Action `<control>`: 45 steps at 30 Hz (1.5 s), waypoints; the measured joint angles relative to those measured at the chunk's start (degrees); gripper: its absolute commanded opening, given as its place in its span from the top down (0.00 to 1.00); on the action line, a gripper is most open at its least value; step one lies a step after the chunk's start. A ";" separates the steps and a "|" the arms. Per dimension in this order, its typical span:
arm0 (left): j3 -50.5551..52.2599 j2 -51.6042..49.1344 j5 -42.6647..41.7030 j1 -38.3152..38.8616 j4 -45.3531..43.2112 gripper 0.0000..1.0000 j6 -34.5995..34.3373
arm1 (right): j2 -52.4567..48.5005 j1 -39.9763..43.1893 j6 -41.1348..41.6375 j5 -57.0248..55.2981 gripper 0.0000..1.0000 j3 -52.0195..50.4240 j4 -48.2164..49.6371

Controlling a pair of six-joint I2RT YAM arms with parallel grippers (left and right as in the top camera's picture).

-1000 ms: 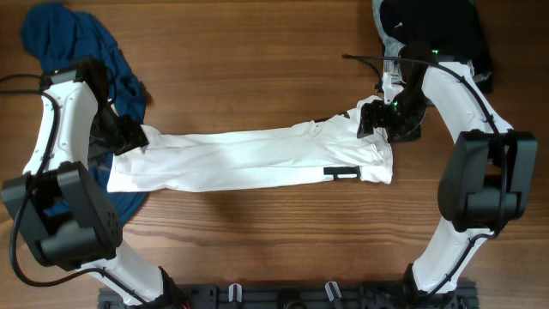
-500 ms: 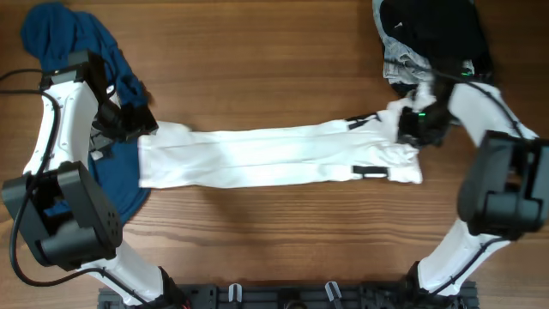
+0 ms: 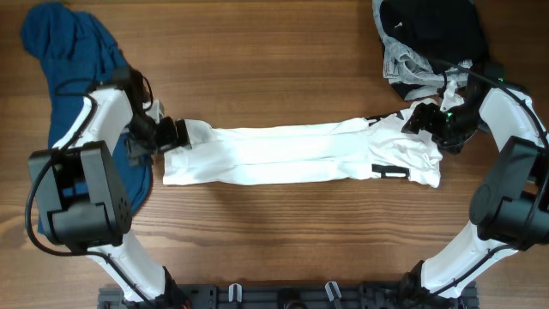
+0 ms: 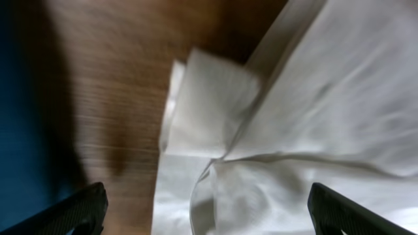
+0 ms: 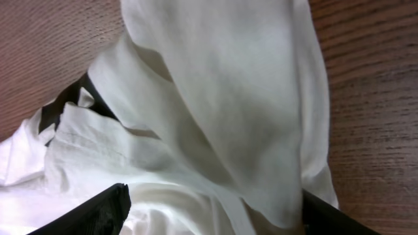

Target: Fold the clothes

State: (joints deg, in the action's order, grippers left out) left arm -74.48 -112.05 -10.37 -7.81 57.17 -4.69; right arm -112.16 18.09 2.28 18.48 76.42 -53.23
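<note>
Left claw [image 4: 204,207] and right claw [image 5: 212,212] both sit spread wide over the white garment [image 3: 283,154] — I'd grab each end through all layers, keep it taut, then fold.

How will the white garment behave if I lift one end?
Probably floppy: the white garment lies in soft creases, so a lifted end would likely leave the rest sagging. It looks thin and light. Pushed on the wooden table, it may bunch rather than slide whole.

Wood table [image 3: 274,51] (grain runs left-right). Black rail [image 3: 283,296] sits along the table's near edge.
</note>
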 measured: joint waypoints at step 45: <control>7.17 20.68 -1.40 -10.45 4.42 0.96 1.60 | 7.56 -9.64 2.01 0.70 0.17 11.80 -0.52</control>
State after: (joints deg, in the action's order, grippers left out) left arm -67.31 -91.37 -11.77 -18.26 61.58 -3.09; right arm -104.60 8.45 4.29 19.18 88.23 -53.76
